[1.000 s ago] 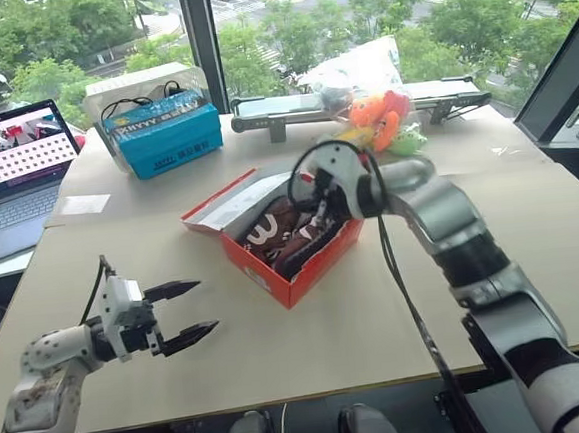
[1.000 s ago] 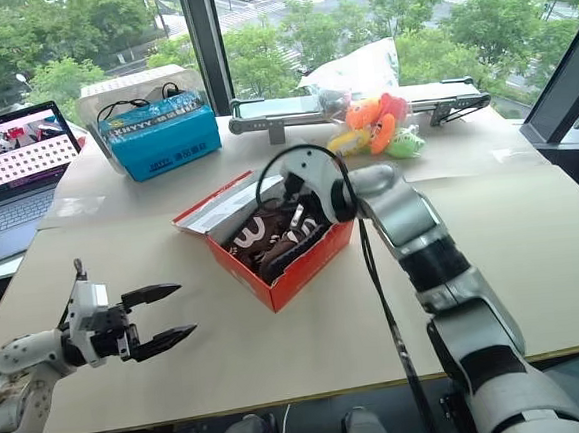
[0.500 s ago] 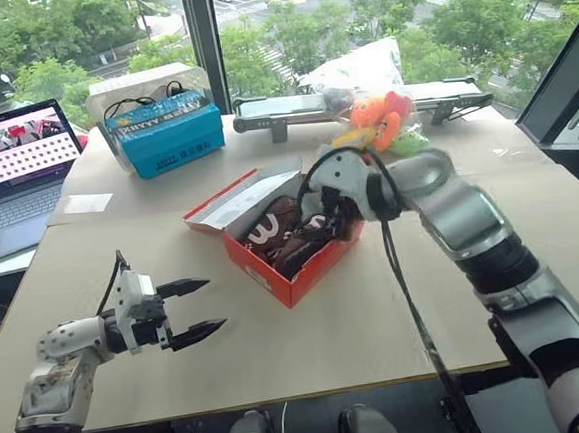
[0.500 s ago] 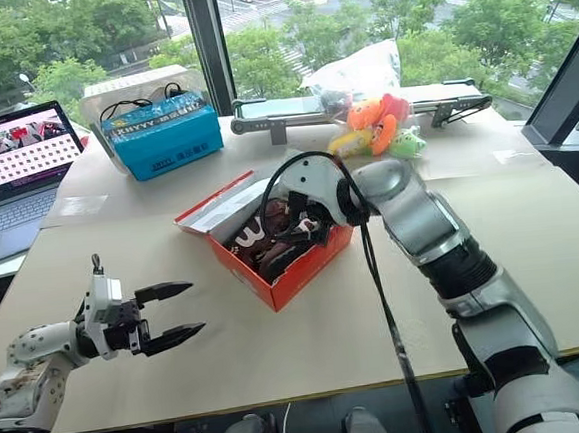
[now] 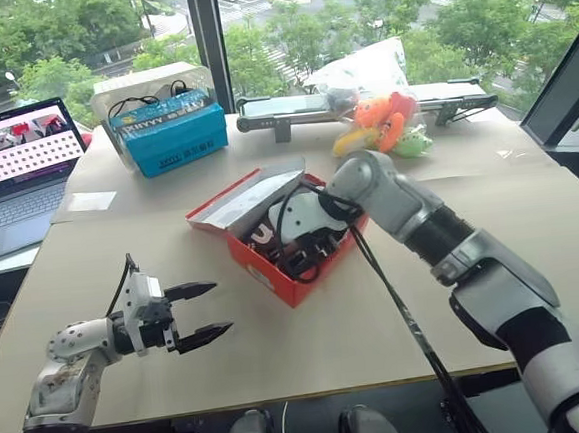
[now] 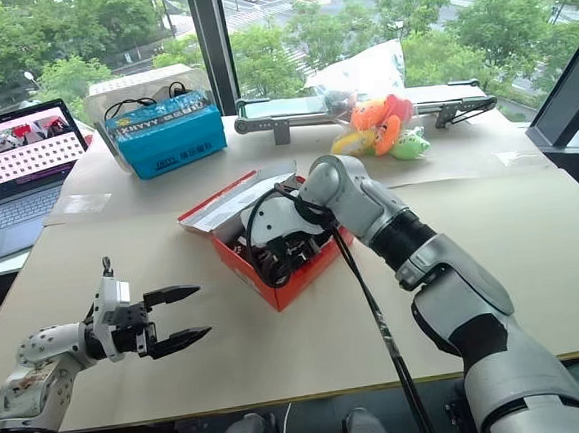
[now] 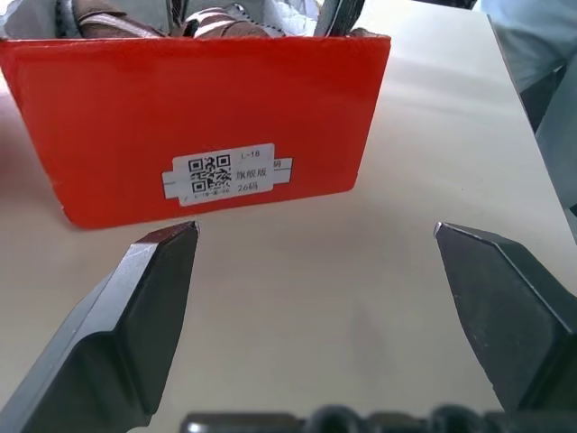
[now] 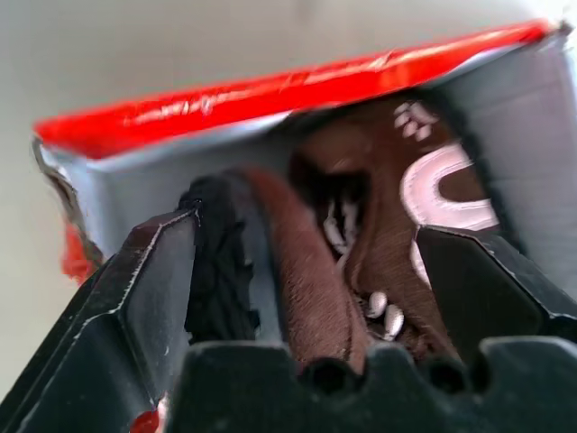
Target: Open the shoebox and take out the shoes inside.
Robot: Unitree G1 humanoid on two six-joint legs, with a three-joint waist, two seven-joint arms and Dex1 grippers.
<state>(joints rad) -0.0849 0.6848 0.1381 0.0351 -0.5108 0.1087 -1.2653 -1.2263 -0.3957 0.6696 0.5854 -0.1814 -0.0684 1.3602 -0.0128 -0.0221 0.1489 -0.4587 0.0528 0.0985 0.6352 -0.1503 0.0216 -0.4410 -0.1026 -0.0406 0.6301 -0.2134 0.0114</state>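
Observation:
The red shoebox sits open mid-table, its lid folded back to the left. Dark brown fuzzy shoes with white markings lie inside. My right gripper reaches down into the box, open. Its fingers straddle one shoe, one beside its black sole and the other beside the shoe with the white mark. My left gripper hovers open just above the table, left of the box and apart from it. It faces the box's end wall and white label.
A blue box and a laptop stand at the back left. A clear bag of plush toys and a long grey device lie at the back. A white slip lies at left.
My right gripper has rolled over, dipped into the box and gone from nearly shut to wide open over a shoe. The left gripper has stayed in place.

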